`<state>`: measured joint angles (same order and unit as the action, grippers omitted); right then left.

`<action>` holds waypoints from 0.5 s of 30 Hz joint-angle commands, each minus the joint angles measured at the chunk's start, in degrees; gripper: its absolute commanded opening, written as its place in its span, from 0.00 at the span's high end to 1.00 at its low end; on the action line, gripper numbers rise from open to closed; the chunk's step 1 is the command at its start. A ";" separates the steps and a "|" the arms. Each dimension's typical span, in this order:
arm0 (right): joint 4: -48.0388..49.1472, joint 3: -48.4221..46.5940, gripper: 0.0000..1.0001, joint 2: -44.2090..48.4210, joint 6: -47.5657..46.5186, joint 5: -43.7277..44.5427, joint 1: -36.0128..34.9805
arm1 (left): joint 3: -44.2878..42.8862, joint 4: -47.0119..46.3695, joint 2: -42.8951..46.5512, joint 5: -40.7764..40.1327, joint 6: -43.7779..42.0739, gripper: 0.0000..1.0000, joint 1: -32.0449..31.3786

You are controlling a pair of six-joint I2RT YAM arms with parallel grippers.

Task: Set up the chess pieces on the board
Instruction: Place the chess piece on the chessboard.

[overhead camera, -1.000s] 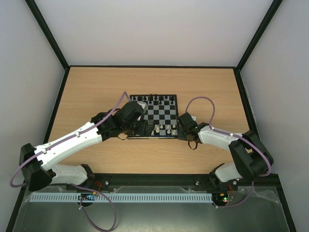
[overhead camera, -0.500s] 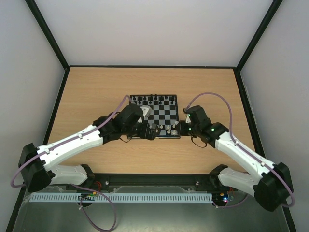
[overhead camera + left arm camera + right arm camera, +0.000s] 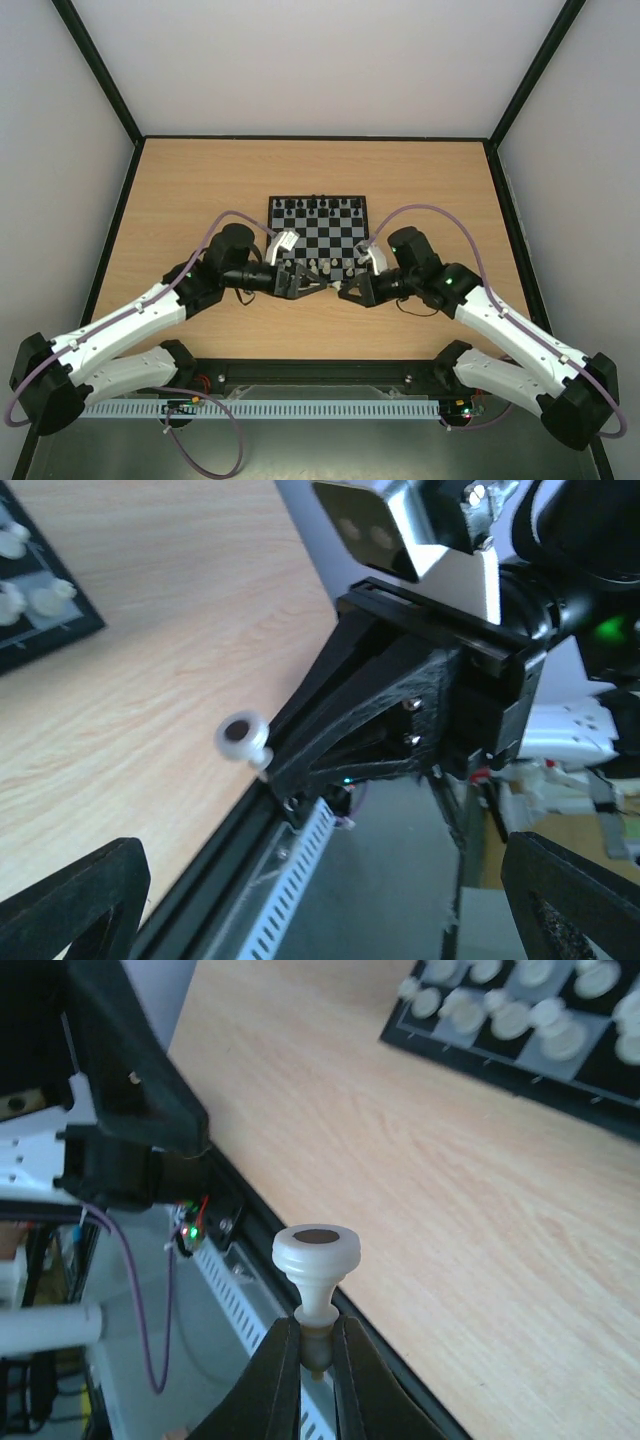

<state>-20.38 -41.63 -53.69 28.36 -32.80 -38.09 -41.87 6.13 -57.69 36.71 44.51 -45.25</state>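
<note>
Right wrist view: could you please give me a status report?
Right gripper shut on white chess piece, off the board. Left gripper open, empty, facing it. Nothing between them.

- Pale wood-grain table (image 3: 200, 190), dark-rimmed, walled on three sides.
- Carries the board (image 3: 332, 238) flat near its middle, thin black frame resting directly on the wood.

— What's in front of you?
— My left gripper (image 3: 325, 890) is spread wide, one finger in each lower corner, nothing between them. Beyond, the right gripper (image 3: 268, 772) pinches a cream chess piece (image 3: 243, 742), its round, dark-centred base turned toward me.
— And the board?
— Only a corner of the board (image 3: 55, 625), upper left on the table (image 3: 170, 610), with blurred white pieces (image 3: 45, 598) on it.
</note>
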 commanded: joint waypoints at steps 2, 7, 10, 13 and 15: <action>-2.19 -2.49 0.93 0.28 -1.01 -2.82 -4.36 | 3.46 -8.51 0.62 10.47 6.22 0.00 0.60; -1.60 -4.19 0.93 1.53 -1.39 -3.55 -6.85 | 6.34 -12.83 0.13 13.68 9.23 0.01 0.61; -1.59 -4.81 0.93 1.54 -2.03 -3.63 -8.32 | 7.66 -15.75 -0.11 15.54 10.65 0.03 0.61; -1.82 -5.53 0.93 0.79 -2.63 -3.02 -10.22 | 8.54 -17.73 -0.37 17.08 11.46 0.04 0.65; -1.92 -5.92 0.93 0.24 -3.01 -2.11 -11.82 | 8.94 -18.65 -0.58 18.00 11.64 0.04 0.61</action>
<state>-20.73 -45.50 -52.93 26.92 -34.63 -47.31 -33.98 -7.40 -58.02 50.35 54.17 -44.95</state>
